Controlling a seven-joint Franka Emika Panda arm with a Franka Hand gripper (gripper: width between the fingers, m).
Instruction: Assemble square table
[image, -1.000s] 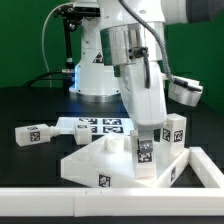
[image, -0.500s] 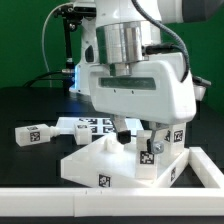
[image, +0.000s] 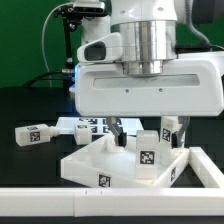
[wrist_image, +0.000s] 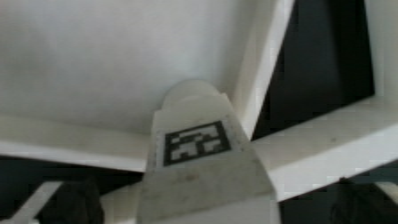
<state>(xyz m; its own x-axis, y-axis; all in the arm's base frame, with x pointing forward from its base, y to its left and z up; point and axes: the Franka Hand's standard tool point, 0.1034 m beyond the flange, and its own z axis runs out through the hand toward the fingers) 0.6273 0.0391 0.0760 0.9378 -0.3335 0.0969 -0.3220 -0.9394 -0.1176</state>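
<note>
The gripper (image: 150, 133) is spread wide with nothing gripped. Its dark fingers (image: 117, 128) are seen on either side of an upright leg (image: 147, 157), apart from it. This stubby tagged leg is stood at a corner of the square top (image: 95, 160), which is laid flat on the black table (image: 30, 100). A second leg (image: 170, 137) just behind is half hidden by the other finger. Much of the marker board (image: 92, 125) shows below the gripper's broad white body. A loose leg (image: 32, 135) is laid well apart at the exterior view's left. A long white rail (image: 60, 205) is cut off along the front. In the wrist view the upright leg (wrist_image: 199, 150) is blurred, its square tag just made out against the top's smooth white plastic and raised rim (wrist_image: 267, 70).
</note>
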